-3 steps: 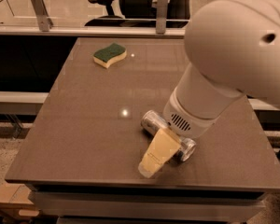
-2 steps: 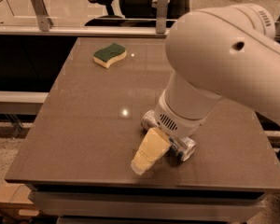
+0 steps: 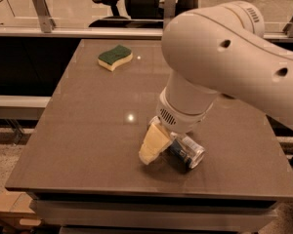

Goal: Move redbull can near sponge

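Redbull can point(image 3: 188, 152) lies on its side near the front edge of the table point(image 3: 78, 145), right of centre, its silver end facing the front right. The gripper point(image 3: 162, 147) is down at the table surface right against the can's left side, with the bulky pale arm point(image 3: 219, 57) rising over it and hiding most of the contact. The gripper is not yet clamped on the can, only beginning to close. Farther back, across a wide stretch of brown tabletop, the sponge point(image 3: 115, 57) sits green side up near the far left corner, well apart from the can. Judging from this, the grasp is still to be made, and the whole carry toward the sponge remains.
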`<state>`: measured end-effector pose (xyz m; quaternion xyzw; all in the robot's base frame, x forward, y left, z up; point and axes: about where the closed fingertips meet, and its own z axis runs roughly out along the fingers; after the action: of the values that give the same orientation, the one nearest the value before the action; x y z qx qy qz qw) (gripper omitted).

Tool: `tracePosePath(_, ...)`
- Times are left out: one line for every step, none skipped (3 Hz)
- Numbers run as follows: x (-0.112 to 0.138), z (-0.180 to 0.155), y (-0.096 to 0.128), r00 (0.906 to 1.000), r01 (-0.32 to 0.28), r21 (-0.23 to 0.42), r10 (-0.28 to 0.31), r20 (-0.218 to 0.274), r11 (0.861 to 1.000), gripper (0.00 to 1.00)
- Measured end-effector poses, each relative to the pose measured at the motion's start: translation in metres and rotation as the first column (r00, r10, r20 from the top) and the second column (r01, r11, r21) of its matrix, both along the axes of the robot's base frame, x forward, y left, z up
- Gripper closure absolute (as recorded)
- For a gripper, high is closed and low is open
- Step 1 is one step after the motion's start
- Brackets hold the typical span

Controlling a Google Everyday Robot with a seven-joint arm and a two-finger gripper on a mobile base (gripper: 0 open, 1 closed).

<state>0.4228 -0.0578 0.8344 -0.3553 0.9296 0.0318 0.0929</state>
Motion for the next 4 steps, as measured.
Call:
tracePosePath(0.011,0.003,-0.005,0.9999,0.013,0.008,-0.013,0.009,1.000,0.41)
tracePosePath(0.016,0.006,-0.008,0.9998,0.009,0.023,-0.010,0.019,1.000,0.64)
tracePosePath(0.018,0.011,-0.012,0.9996,0.007,0.036,-0.008,0.029,0.999,0.88)
tracePosePath(0.022,0.017,-0.014,0.9993,-0.003,0.053,0.001,0.036,0.999,1.00)
